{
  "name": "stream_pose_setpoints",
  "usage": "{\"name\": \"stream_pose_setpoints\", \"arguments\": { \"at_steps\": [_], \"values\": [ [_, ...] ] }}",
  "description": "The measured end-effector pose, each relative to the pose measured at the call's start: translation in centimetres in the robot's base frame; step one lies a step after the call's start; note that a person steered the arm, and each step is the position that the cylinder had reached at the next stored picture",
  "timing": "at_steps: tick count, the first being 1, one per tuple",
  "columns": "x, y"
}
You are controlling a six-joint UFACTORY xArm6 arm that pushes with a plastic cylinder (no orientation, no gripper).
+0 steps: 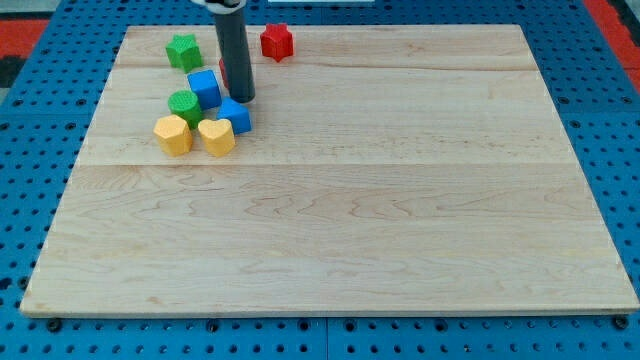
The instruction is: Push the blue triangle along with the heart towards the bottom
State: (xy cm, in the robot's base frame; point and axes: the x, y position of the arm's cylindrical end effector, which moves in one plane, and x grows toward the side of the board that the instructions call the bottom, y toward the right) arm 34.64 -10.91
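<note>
Pale wood board (400, 200), grain in wide horizontal planks, fills most of the view; it lies on a blue perforated base (620, 150) w/ rows of holes; red patch at the view's top-left corner (25, 25) & another at the top-right. No containers in view; all blocks sit loose on the board, clustered nr its top-left corner.

My tip (243, 98) is the lower end of a dark upright rod, no jaws, so nothing to open or close & nothing held; tip sits just above the blue triangle (236, 116), touching or nearly so, can't tell which; blue cube (205, 88) just to the tip's left.

Blue triangle is in the top-left quarter of the board, touching the yellow heart (216, 136), which lies just below & left of it; both well apart from the board's bottom edge. Green block (185, 105), shape unclear, between blue cube & the yellow hexagon-ish block (173, 134); the latter is beside the heart, on its left. Second green block (183, 51) nr the top edge, apart from the cluster; red block (277, 41), star-like, nr the top edge, right of the rod. A bit of red shows behind the rod; too hidden to tell.
</note>
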Motion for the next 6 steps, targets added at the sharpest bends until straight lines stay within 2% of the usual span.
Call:
{"name": "stream_pose_setpoints", "arguments": {
  "at_steps": [1,2,4,5,6],
  "values": [
    [4.4,-0.6],
    [6.8,-2.6],
    [4.4,0.7],
    [-0.2,1.0],
    [-1.4,-1.0]
  ]
}}
